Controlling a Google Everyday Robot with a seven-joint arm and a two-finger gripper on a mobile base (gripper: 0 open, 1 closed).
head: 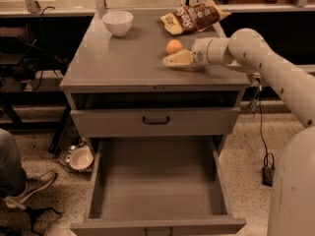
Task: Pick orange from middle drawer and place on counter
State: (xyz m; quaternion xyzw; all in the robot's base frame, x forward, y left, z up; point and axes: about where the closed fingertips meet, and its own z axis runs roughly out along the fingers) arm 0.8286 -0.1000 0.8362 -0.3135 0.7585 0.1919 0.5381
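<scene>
The only printing in view is on the brown snack bag [192, 17] lying at the back right of the counter [123, 65]. It carries pale lettering on a dark ground, but the words are too small to make out, and no other label or brand can be read anywhere. The white arm [275, 68] comes in from the right edge and bends at a rounded elbow. Its forearm reaches leftward low over the right part of the counter, roughly level with the surface. At its end the cream-coloured gripper [170, 59] points left and lies close to the counter top, near the front right area. The orange [173, 46] rests on the counter just behind the gripper, on the side farther from the camera, touching it or nearly so. Whether the gripper is wide, narrow or closed on the fruit cannot be told from this angle. A white bowl [117, 22] stands upright at the back left of the counter, well apart from the orange. Below the counter a partly open drawer's front [113, 124] shows a black bar handle [156, 120]. Beneath it the middle drawer [152, 186] is pulled far out toward the camera, its flat gray floor and side walls bare. On the speckled floor to the left of the cabinet sit a pale dish [80, 158] and, nearer the camera, a shoe [34, 187].
</scene>
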